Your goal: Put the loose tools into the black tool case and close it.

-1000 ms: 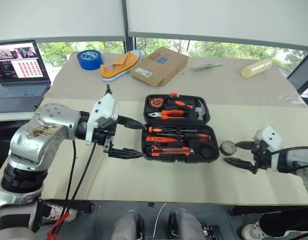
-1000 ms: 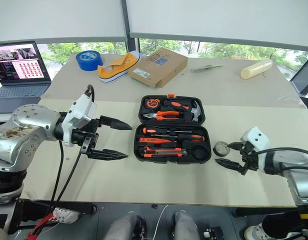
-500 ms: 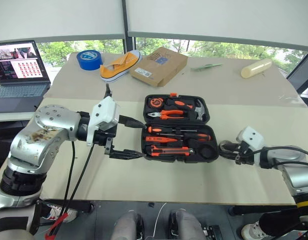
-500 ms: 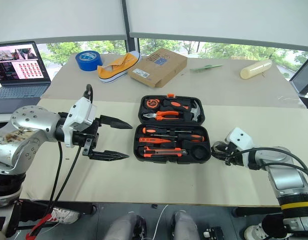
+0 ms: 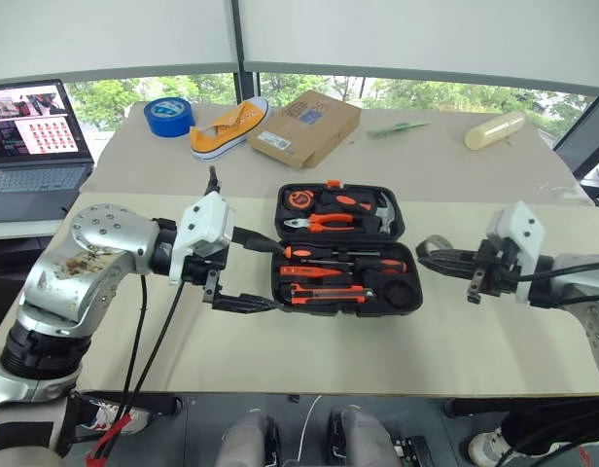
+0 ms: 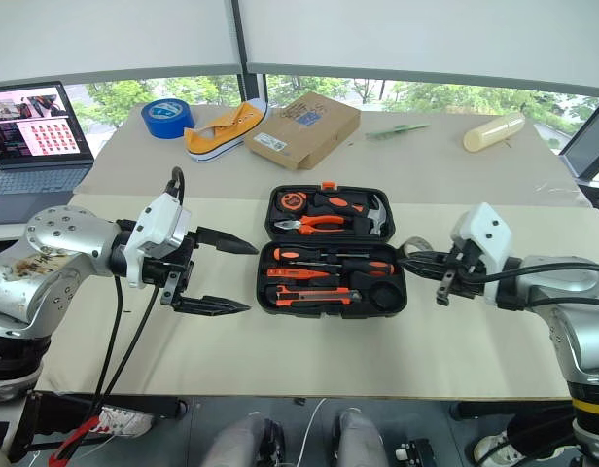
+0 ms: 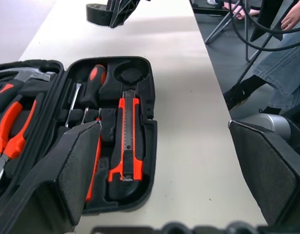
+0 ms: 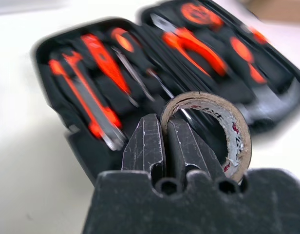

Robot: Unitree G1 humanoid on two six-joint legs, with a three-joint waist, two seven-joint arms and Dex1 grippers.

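Note:
The black tool case (image 5: 408, 292) lies open on the table in front of me. Two orange-and-black screwdrivers (image 5: 350, 259) and the utility knife (image 5: 324, 293) rest in its near half, beside an empty round recess (image 7: 130, 75). My right gripper (image 8: 165, 141) is shut on the wall of the small dark tape roll (image 8: 234, 132) and holds it in the air just right of the case, where the roll (image 5: 434, 249) hangs above the table. My left gripper (image 5: 277, 276) stands open at the case's left edge, with nothing between its fingers.
Pliers (image 5: 324, 222), a hammer and a tape measure fill the case's far half. At the table's far side lie a blue tape roll (image 5: 170, 115), a yellow shoe (image 5: 225, 124), a cardboard box (image 5: 304, 126) and a cream cylinder (image 5: 494, 128). A laptop (image 5: 32, 141) stands at the left.
My right gripper closed on the tape roll, lifted it off the table and carried it left toward the case. The left gripper stayed put, open.

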